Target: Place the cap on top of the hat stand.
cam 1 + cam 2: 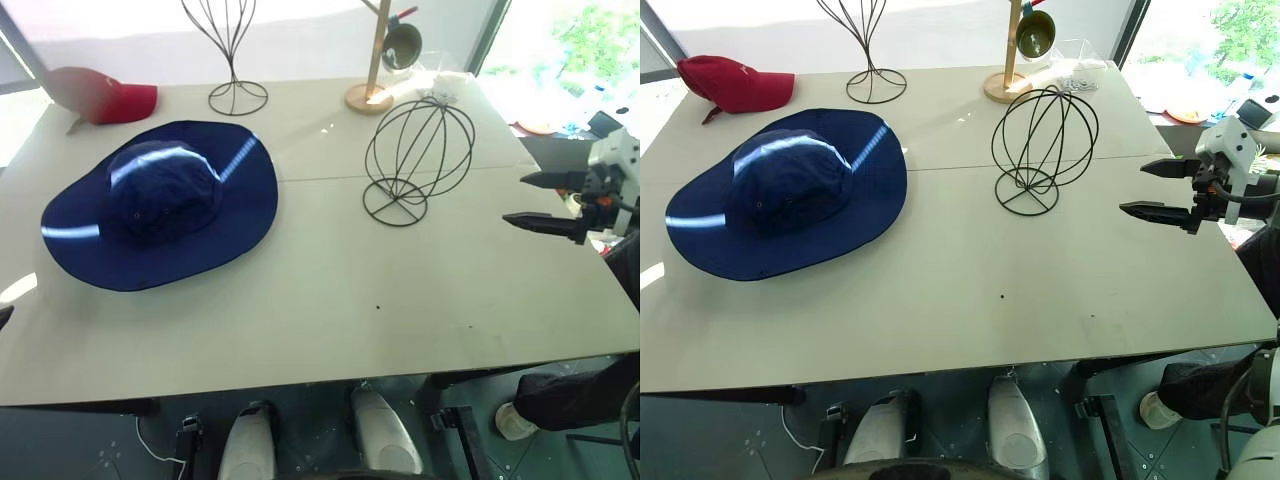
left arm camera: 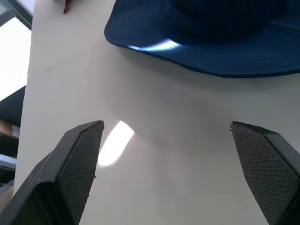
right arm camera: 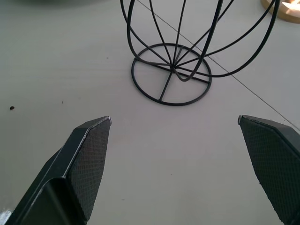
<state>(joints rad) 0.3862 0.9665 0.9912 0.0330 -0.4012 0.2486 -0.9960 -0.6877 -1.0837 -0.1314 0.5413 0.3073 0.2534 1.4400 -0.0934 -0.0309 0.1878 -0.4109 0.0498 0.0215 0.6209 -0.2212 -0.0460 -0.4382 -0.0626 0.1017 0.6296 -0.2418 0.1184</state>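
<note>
Navy-blue fabric identifies the cap (image 1: 160, 203), a wide-brimmed sun hat lying crown-up and flat on the left half of the pale table (image 1: 330, 310). Black wire forms the hat stand (image 1: 416, 160), a globe-shaped cage on a ring base, standing upright on the right half of the table, well apart from the cap and with nothing on it. Behind the cap, at the far left corner, lies a red baseball cap (image 1: 105, 97). Along the far edge stand a tall tulip-shaped wire stand (image 1: 232, 60) and, to its right, a wooden pole stand (image 1: 373, 70) on a round base.

Right gripper (image 1: 1160, 190): held above the table's right edge, to the right of the hat stand, its two black fingers spread wide and holding nothing. The right wrist view looks between these fingers toward the hat stand's ring base.

Left gripper (image 2: 166, 136): seen in the left wrist view, its fingers also spread wide and empty, poised over bare tabletop near the cap's brim but not touching it. A bright patch of sunlight falls on the table beside one finger.
</note>
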